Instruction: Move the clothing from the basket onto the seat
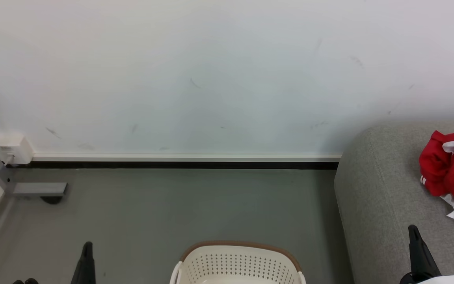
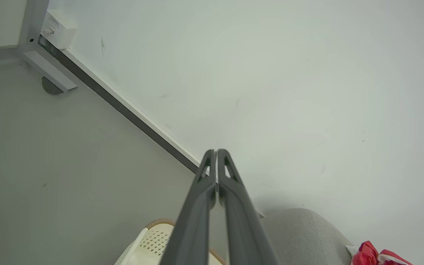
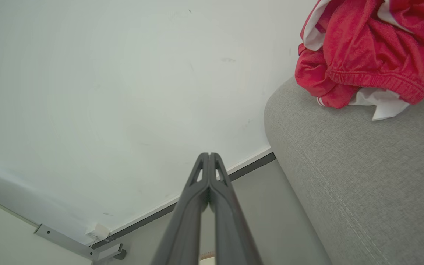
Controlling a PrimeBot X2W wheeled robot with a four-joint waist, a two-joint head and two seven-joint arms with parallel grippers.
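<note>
The red clothing point(image 1: 451, 173) with white parts lies bunched on the grey seat point(image 1: 380, 205) at the right; it shows large in the right wrist view point(image 3: 366, 48) and small at the left wrist view's corner point(image 2: 368, 254). The cream basket point(image 1: 237, 262) with a brown rim stands on the floor at bottom centre, its visible part empty. My left gripper point(image 2: 216, 151) is shut on nothing, its tip point(image 1: 88, 245) left of the basket. My right gripper point(image 3: 209, 154) is shut and empty, its tip point(image 1: 412, 228) over the seat, below and left of the clothing.
A white wall with a dark skirting line point(image 1: 172, 165) runs behind the grey floor point(image 1: 172, 205). A grey metal frame foot point(image 1: 38, 190) and a white wall box point(image 1: 11, 148) stand at the left. Open floor lies between the frame and the seat.
</note>
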